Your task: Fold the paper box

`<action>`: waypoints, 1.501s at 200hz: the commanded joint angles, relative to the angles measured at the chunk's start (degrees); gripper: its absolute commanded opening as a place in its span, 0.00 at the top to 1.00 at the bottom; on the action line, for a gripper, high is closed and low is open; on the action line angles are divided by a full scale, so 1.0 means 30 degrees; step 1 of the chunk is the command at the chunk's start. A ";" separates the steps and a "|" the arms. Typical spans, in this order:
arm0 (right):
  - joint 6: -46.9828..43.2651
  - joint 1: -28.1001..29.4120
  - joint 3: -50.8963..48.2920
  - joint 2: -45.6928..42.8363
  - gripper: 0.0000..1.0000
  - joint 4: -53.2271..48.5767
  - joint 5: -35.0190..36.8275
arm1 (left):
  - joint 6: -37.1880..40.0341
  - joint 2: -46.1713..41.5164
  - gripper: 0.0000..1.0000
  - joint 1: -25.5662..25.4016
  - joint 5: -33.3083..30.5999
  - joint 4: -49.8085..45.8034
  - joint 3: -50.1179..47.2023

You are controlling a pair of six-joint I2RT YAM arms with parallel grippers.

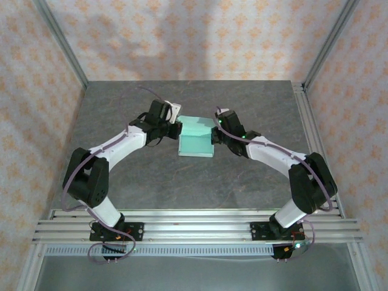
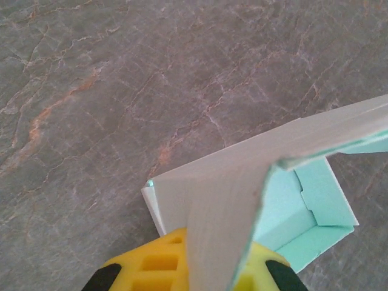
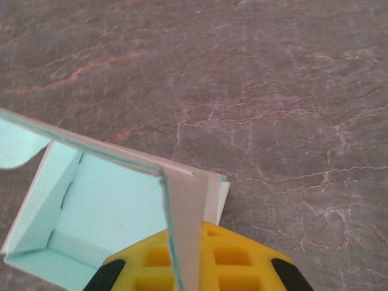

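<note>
Grey marbled tabletop (image 1: 182, 188); paper box (image 1: 196, 138) half-formed. Left gripper (image 1: 177, 129) pinches its left flap, right gripper (image 1: 213, 134) its right flap.

Lab enclosure: aluminium rails (image 1: 194, 221), patterned walls (image 1: 194, 36).

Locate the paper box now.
Top view, near centre: the paper box, gripped by the left claw on its left and the right claw on its right.

- Your paper box (image 1: 196, 137) is mint-teal inside and pale grey-white outside.
- Your surface (image 1: 182, 182) is dark grey marbling, veined white and rusty orange.
- Your left tool (image 2: 206, 267) and right tool (image 3: 185, 267) are yellow with black edges.
- The walls (image 1: 194, 36) carry a peach floral print.
</note>
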 commanded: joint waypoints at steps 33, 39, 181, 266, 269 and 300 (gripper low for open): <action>0.3810 0.1234 -0.1373 -0.0560 1.00 0.4432 0.4051 | -0.2864 0.0535 0.97 -0.0994 -0.1047 0.4797 -0.1186; 0.3943 0.1403 -0.1621 -0.0616 1.00 0.4761 0.4396 | -0.2877 0.0589 0.97 -0.1089 -0.0964 0.4912 -0.1182; 0.3433 0.4325 -0.8224 -0.0846 0.99 1.3548 0.6793 | -0.1819 0.0345 0.97 -0.2694 -0.1226 0.7674 -0.4948; 0.2216 0.4493 -0.9891 0.0074 0.94 1.6378 0.5503 | -0.1014 0.0226 0.97 -0.2993 -0.1812 0.8518 -0.6541; 0.2133 0.4500 -0.9913 0.0061 0.93 1.6408 0.5395 | -0.0983 0.0228 0.96 -0.3029 -0.1848 0.8564 -0.6589; 0.1138 0.4493 -1.0013 -0.0820 0.76 1.6510 0.4158 | -0.0686 0.0117 0.97 -0.3084 -0.2257 0.8334 -0.6684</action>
